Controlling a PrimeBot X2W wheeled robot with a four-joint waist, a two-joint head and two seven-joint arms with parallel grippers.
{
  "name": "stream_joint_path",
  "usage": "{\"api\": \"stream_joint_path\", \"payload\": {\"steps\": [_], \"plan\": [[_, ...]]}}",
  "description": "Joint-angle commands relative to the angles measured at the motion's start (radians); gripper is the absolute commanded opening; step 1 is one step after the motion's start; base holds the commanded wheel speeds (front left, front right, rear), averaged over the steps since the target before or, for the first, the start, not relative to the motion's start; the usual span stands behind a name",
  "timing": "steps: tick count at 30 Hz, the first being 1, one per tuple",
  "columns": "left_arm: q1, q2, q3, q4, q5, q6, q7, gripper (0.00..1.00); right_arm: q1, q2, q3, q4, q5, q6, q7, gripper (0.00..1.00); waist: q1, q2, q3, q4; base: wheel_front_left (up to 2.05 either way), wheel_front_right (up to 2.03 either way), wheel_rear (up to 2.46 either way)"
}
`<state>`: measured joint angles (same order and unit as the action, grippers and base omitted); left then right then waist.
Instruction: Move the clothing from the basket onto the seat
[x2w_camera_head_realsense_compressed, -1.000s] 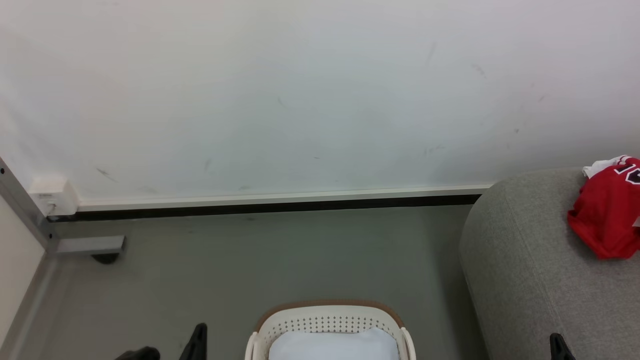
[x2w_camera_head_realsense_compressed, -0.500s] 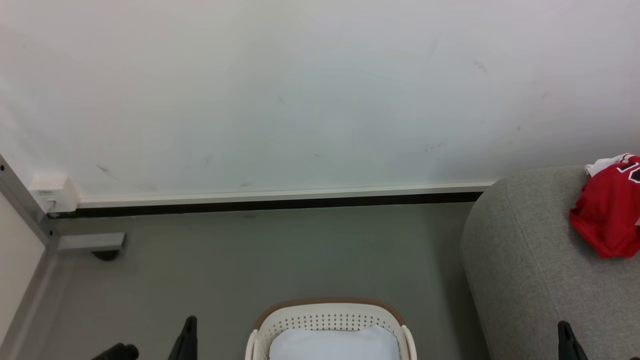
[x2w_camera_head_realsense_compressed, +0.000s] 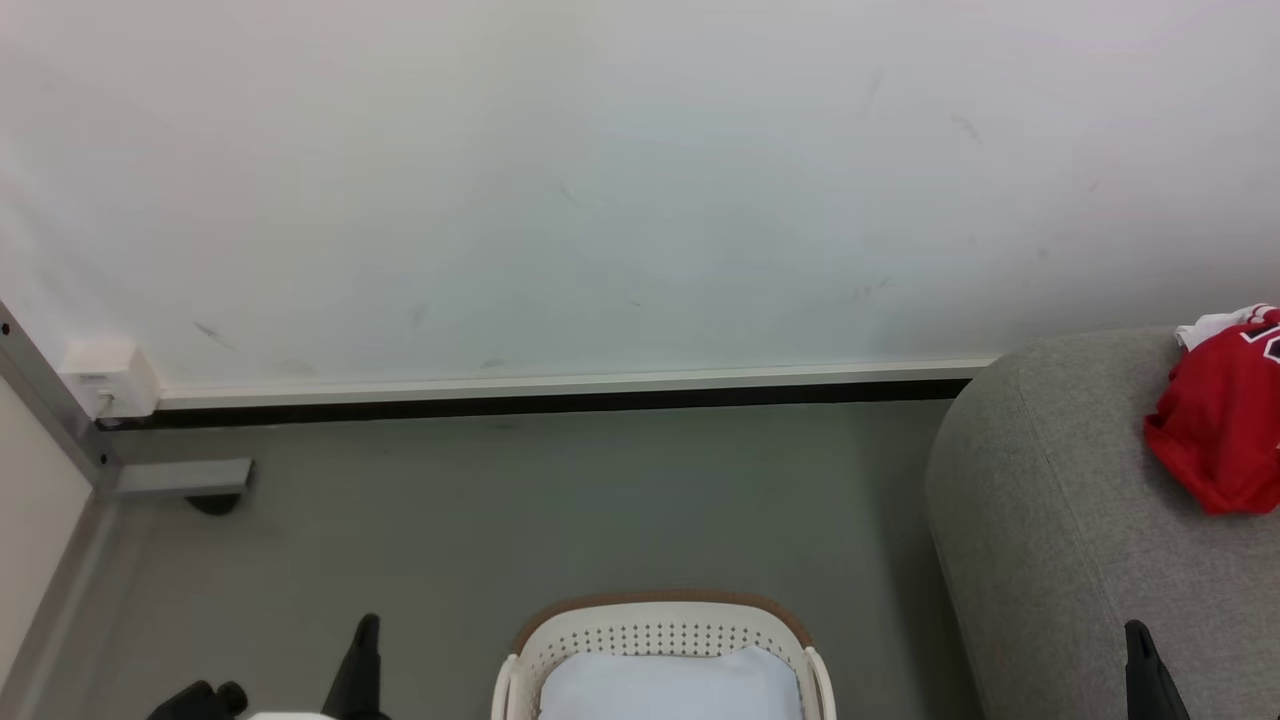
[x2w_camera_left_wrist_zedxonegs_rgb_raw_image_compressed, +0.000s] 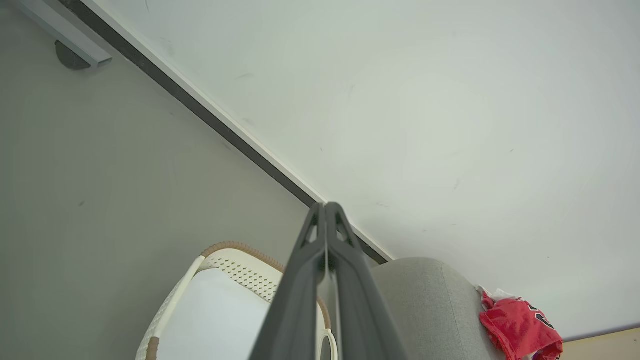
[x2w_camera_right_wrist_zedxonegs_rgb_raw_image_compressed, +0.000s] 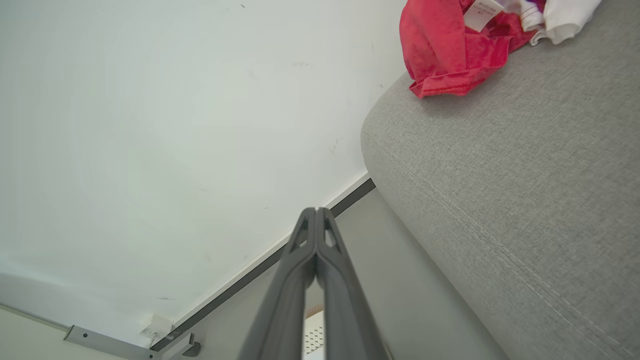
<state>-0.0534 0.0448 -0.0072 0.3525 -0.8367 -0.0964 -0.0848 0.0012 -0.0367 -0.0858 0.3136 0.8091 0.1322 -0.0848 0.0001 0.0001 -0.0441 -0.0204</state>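
The clothing (x2w_camera_head_realsense_compressed: 1215, 430), a crumpled red jersey with a white part, lies on the grey seat (x2w_camera_head_realsense_compressed: 1060, 540) at the right. It appears again in the left wrist view (x2w_camera_left_wrist_zedxonegs_rgb_raw_image_compressed: 520, 330) and the right wrist view (x2w_camera_right_wrist_zedxonegs_rgb_raw_image_compressed: 445, 50). The cream basket (x2w_camera_head_realsense_compressed: 660, 625) with its brown rim stands on the floor at the bottom centre, left of the seat. My left gripper (x2w_camera_head_realsense_compressed: 366, 640) is shut and empty, left of the basket. My right gripper (x2w_camera_head_realsense_compressed: 1140, 645) is shut and empty too, over the seat's front. Both wrist views show the fingers pressed together, left gripper (x2w_camera_left_wrist_zedxonegs_rgb_raw_image_compressed: 325, 207), right gripper (x2w_camera_right_wrist_zedxonegs_rgb_raw_image_compressed: 316, 212).
A smooth pale fabric (x2w_camera_head_realsense_compressed: 665, 690) fills the inside of the basket. Grey floor (x2w_camera_head_realsense_compressed: 500, 520) runs back to a white wall with a dark baseboard (x2w_camera_head_realsense_compressed: 550, 402). A metal frame foot (x2w_camera_head_realsense_compressed: 180, 480) and a wall socket box (x2w_camera_head_realsense_compressed: 105, 380) sit at the left.
The whole head view has shifted up slightly, so the camera moved. Both grippers stay shut; their tips reach a bit higher in the view and have drifted outward. The clothing has not moved.
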Motion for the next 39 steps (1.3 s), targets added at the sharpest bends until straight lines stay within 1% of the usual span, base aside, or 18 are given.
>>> {"api": "stream_joint_path", "payload": {"steps": [1,23,39], "plan": [[-0.025,0.005,0.01,-0.018,-0.043,-0.005,0.01,0.0,-0.026,-0.012,-0.005,-0.018,0.043,-0.001,0.009,0.0,-0.0001,-0.0001,0.001,0.001,0.0,0.0,0.0],[-0.037,0.006,0.051,-0.05,-0.299,-0.017,0.077,0.0,-0.056,-0.015,-0.013,-0.037,0.307,-0.001,0.076,0.0,-0.0001,-0.0001,0.014,0.006,0.0,0.0,0.0],[-0.046,0.007,0.073,-0.068,-0.441,-0.022,0.115,0.0,-0.074,-0.016,-0.018,-0.048,0.457,-0.002,0.113,0.0,-0.0001,-0.0001,0.022,0.01,0.0,0.0,0.0]]}}
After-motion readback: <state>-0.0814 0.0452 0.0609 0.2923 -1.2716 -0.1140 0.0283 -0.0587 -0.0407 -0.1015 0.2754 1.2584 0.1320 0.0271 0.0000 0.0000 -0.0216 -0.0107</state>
